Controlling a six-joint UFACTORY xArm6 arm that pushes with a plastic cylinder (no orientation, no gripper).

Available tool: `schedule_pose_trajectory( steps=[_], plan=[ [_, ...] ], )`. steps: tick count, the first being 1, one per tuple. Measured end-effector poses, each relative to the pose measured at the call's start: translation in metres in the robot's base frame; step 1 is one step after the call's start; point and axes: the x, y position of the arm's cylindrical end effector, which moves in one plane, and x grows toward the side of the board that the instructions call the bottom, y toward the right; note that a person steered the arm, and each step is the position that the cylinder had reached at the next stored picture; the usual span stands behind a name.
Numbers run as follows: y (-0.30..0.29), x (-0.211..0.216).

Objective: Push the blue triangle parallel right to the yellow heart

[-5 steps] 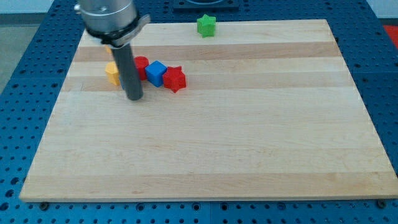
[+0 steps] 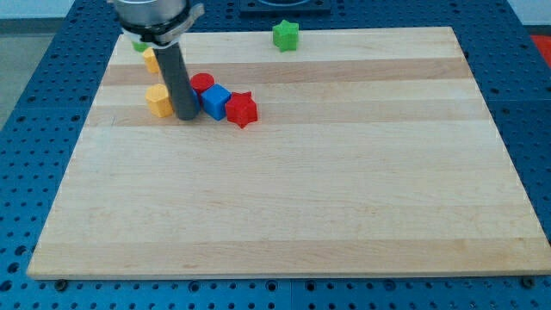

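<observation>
The arm carries no jaws to open or close, only a dark rod, and the tip (image 2: 185, 118) rests on the wooden board (image 2: 344, 189) just to the view's left of the blue block (image 2: 215, 101), close to it, though contact cannot be confirmed. That blue block is a cube; the task's triangle appears to be the other blue piece, mostly hidden behind the rod. A yellow block (image 2: 157, 100), possibly the heart, lies further to the view's left of the blue block, beyond the rod. A second yellow block (image 2: 151, 58) sits up and to the left of the blue block, partly hidden by the rod, with a sliver of green block (image 2: 139, 46) above it. A red round block (image 2: 202, 83) touches the blue block on its upper left and a red star (image 2: 242, 109) touches its right side. A green star (image 2: 285, 35) stands well apart, up and to the right of the blue block.

The blue triangle already lies roughly level with, and right of, the nearer yellow block, so the task seems close to done; only fine alignment may remain. No containers are in view
</observation>
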Motion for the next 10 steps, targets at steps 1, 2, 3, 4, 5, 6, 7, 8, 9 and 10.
schedule_pose_trajectory(
  steps=[1, 2, 3, 4, 5, 6, 7, 8, 9, 10],
  plan=[
    [0.007, -0.010],
    [-0.014, -0.010],
    [-0.039, -0.010],
    [-0.043, -0.012],
    [-0.032, -0.024],
    [-0.025, -0.043],
    [-0.016, -0.060],
    [-0.012, -0.075],
    [-0.013, -0.090],
    [-0.017, -0.101]
  ],
)
